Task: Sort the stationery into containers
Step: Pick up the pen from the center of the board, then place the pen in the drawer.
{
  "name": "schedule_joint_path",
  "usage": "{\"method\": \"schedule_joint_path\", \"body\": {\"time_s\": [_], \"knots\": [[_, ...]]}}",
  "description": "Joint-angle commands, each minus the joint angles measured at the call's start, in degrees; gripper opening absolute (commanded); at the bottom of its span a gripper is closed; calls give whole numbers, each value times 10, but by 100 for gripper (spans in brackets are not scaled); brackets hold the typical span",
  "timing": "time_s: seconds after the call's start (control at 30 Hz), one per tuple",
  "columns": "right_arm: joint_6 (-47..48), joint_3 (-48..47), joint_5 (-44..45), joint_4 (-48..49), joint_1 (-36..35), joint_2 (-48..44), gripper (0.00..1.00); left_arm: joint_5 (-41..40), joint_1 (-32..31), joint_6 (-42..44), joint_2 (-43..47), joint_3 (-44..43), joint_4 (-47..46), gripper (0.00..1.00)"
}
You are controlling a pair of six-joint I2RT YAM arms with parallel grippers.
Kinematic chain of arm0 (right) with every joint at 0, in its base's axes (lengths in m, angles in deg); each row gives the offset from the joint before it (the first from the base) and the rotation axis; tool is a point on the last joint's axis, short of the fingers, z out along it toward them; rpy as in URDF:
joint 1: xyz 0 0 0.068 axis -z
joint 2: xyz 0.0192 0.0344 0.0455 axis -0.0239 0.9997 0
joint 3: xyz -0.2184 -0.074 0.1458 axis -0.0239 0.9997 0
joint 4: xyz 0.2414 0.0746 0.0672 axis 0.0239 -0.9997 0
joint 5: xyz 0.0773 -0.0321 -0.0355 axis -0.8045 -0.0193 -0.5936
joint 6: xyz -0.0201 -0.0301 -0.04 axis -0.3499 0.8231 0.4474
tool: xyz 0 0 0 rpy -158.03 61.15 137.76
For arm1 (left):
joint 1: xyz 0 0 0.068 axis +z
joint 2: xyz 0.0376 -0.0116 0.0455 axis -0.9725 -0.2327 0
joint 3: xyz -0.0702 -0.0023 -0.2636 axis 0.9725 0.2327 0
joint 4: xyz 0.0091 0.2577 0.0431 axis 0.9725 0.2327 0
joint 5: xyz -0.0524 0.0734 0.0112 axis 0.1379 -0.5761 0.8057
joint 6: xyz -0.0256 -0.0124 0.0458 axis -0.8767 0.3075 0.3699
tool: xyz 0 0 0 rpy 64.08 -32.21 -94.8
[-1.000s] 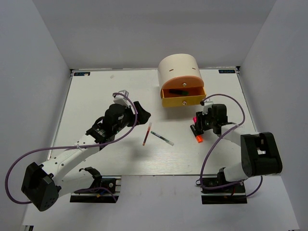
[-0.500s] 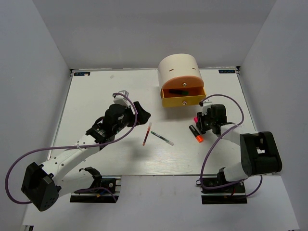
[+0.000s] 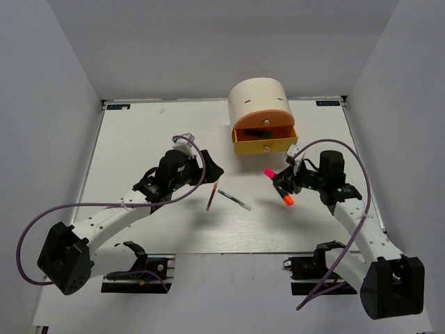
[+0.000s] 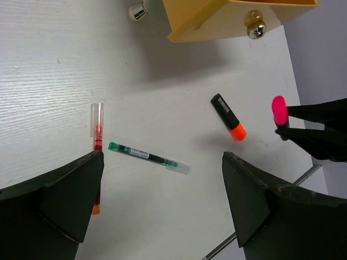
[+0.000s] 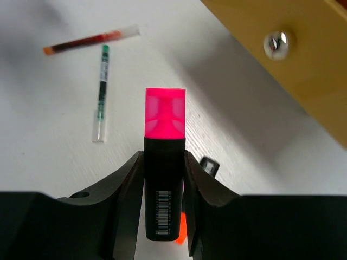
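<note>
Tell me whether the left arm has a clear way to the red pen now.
Probably yes: the left hand hangs open near the red pen, nothing covers it, and the clear pen lies apart.

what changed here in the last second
The right gripper closed on the pink highlighter and lifted it off the table. The left gripper, open, edged toward the red pen. The orange highlighter, clear pen and open yellow drawer stayed put.

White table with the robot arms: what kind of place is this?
Probably a robot lab booth: plain grey walls box in a white plank table, and two white-and-black robot arms are bolted at its near edge.
</note>
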Motion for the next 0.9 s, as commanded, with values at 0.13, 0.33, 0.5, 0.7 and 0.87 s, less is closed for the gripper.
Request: {"method": "schedule_joint_path", "body": {"time_s": [0.13,0.33,0.5,0.7,0.87], "knots": [[57,-130,-108,7,0,53,5,28,1,-2,0,10,-30,100],[69,-213,-92,70,-2,116,5,28,1,-2,17,22,-30,100],[106,-278,-85,85,-2,175,5,28,1,-13,28,34,-36,100],[190,-311,-101,97,-2,226,8,28,1,-13,34,34,-36,100],[301,-342,-118,59,-1,265,17,28,1,-13,34,34,-36,100]]}}
